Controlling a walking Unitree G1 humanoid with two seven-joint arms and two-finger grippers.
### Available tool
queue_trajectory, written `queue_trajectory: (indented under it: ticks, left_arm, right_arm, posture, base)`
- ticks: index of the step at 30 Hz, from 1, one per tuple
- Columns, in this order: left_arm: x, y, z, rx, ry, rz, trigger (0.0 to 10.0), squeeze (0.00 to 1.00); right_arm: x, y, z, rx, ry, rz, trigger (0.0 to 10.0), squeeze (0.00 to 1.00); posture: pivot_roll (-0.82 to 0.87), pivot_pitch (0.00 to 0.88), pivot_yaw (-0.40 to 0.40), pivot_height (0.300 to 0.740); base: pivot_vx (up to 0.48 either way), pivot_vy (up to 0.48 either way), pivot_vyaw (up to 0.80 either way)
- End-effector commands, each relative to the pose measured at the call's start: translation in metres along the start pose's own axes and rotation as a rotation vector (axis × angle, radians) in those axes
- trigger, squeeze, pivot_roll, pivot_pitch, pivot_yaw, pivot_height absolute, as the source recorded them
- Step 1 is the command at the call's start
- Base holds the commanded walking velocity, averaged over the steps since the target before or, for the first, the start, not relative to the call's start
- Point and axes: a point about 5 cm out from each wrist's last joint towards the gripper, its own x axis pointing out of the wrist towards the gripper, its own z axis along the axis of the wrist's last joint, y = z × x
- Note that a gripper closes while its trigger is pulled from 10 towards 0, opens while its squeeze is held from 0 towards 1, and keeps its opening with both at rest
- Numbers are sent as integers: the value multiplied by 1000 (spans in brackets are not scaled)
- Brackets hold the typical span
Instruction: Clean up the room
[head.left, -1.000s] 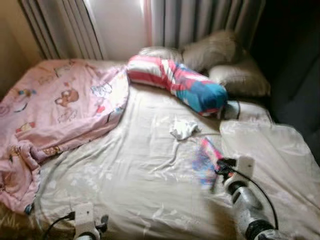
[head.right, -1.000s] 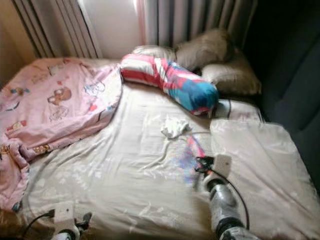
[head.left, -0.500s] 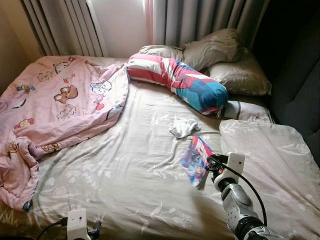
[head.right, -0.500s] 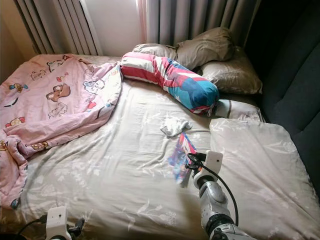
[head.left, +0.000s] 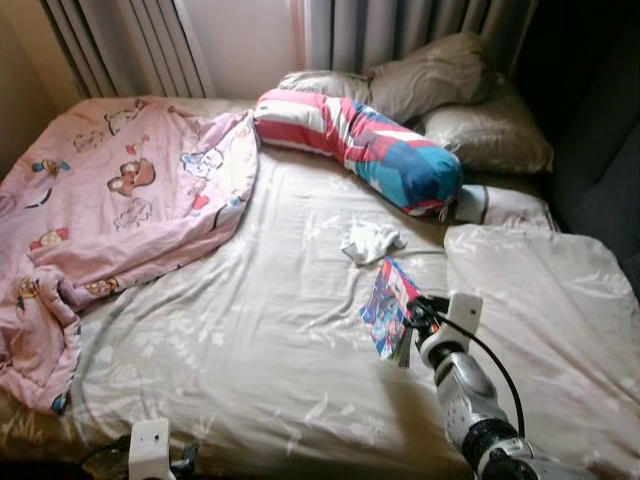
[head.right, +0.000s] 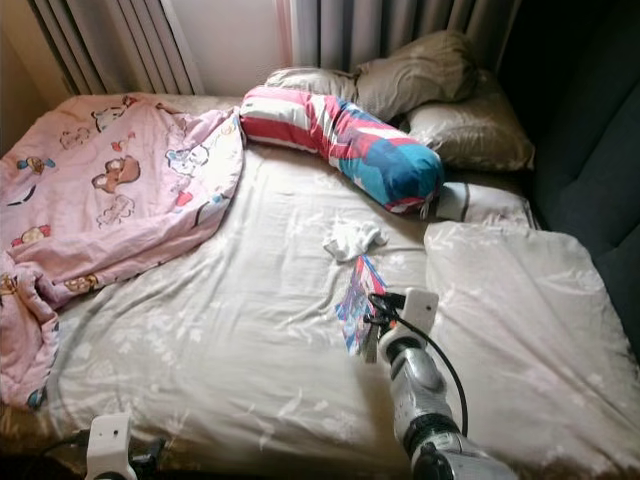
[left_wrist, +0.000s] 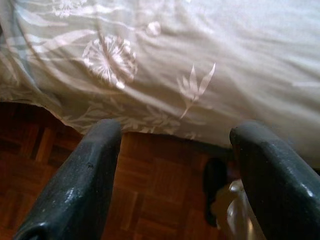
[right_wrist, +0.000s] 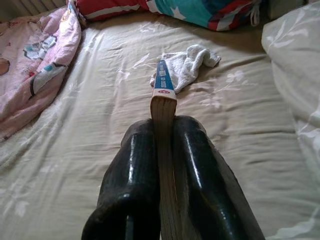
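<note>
Pink cartoon-print blanket (head.left: 110, 220) bunched over the bed's left side, its lower edge hanging off the near-left corner. Left tool (left_wrist: 175, 185) low at the bed's near-left edge, fingers (left_wrist: 75, 185) spread apart with nothing between them; left wrist view looks past them at the floral sheet edge and brown parquet floor (left_wrist: 150, 200) below. Bed (head.left: 250, 340) covered in a beige floral sheet, wrinkled through the middle. Striped red/white/blue bolster (head.left: 360, 150) lies diagonally across the head end, with two grey-beige pillows (head.left: 440, 95) behind it against the curtains (head.left: 400, 30). Small white crumpled cloth (head.left: 370, 240) on the sheet just below the bolster's blue end. Book (head.left: 390, 310) with a colourful cover sits just near-side of the cloth, held upright on edge above the sheet. Right tool (right_wrist: 162, 165) clamped on the book: in the right wrist view both black fingers (right_wrist: 132, 185) press flat against the book's sides, page edge and blue spine end sticking out toward the cloth. Right arm (head.left: 470, 400) reaches in from the near-right. Beige duvet (head.left: 540, 300) covers the right side of the bed.
</note>
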Motion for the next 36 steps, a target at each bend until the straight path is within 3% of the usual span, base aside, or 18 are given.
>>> queue_trajectory:
  ticks: [1, 14, 21, 22, 29, 33, 36]
  left_arm:
    - [-5, 9, -8, 16, 12, 10, 10000, 0]
    - [-24, 31, -32, 59, 27, 18, 10000, 0]
    - [-34, 40, -42, 84, 32, 14, 10000, 0]
    - [-37, 44, -45, 93, 36, 14, 10000, 0]
    - [-48, 58, -53, 141, 37, -2, 10000, 0]
    - [-54, 65, -55, 169, 30, -8, 10000, 0]
    - [-58, 71, -56, 190, 25, -18, 10000, 0]
  right_arm:
    - [6, 6, 17, 71, -90, 7, 10000, 0]
    - [16, 6, 43, 214, -181, -45, 10000, 0]
    - [20, 1, 58, 397, -239, -64, 10000, 0]
    - [21, 0, 62, 487, -263, -57, 10000, 0]
    - [22, -5, 68, 684, -301, -42, 10000, 0]
    - [19, -15, 62, 751, -308, -77, 10000, 0]
    - [12, -28, 53, 734, -298, -143, 10000, 0]
  posture:
    - [165, 197, 28, 660]
    - [238, 249, 67, 660]
    - [276, 278, 88, 660]
    - [288, 287, 100, 660]
    - [321, 327, 142, 660]
    - [354, 357, 173, 660]
    - [371, 374, 190, 660]
  base:
    - [0, 0, 0]
    - [0, 0, 0]
    - [0, 0, 0]
    - [0, 0, 0]
    - [0, 0, 0]
    - [0, 0, 0]
    - [0, 0, 0]
